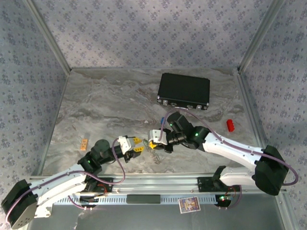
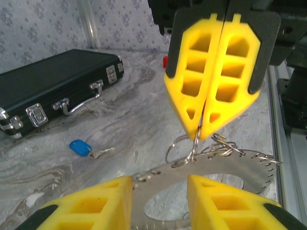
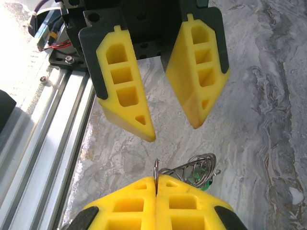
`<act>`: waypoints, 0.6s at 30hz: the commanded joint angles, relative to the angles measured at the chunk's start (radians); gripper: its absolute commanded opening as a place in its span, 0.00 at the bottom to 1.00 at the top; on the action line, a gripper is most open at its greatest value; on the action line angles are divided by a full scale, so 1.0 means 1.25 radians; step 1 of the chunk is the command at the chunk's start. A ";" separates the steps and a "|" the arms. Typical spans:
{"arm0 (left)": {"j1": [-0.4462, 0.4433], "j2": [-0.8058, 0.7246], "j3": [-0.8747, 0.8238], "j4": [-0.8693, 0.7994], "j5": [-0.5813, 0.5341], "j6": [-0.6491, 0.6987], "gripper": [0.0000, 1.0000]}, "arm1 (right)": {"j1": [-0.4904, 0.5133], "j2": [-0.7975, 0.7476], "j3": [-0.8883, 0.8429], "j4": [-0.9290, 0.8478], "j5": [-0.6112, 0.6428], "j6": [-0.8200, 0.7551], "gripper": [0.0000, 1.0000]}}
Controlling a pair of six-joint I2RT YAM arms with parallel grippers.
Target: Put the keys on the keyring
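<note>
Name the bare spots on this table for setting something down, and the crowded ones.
Bare: the table's far-left stretch, from its left edge to the black case. Crowded: the near centre, where the open left gripper faces the right gripper, which pinches a wire loop over the keyring. A blue key lies before the case.

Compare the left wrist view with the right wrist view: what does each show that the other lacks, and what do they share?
Left wrist extras: the black case, with the blue key lying in front of it, and a red object behind. Right wrist extras: the left arm's cables and a bit of green, possibly the green key, among the keyring coils. Shared: the right gripper shut on the keyring's thin wire, and the open left gripper facing it.
</note>
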 commanded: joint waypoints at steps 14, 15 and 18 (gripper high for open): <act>-0.021 0.086 0.043 0.060 0.064 0.035 0.30 | 0.006 0.009 -0.002 0.051 -0.038 0.046 0.00; -0.021 0.090 0.044 0.061 0.065 0.036 0.30 | 0.007 0.009 -0.002 0.054 -0.040 0.045 0.00; -0.022 0.093 0.048 0.067 0.067 0.036 0.29 | 0.009 0.011 -0.001 0.055 -0.042 0.046 0.00</act>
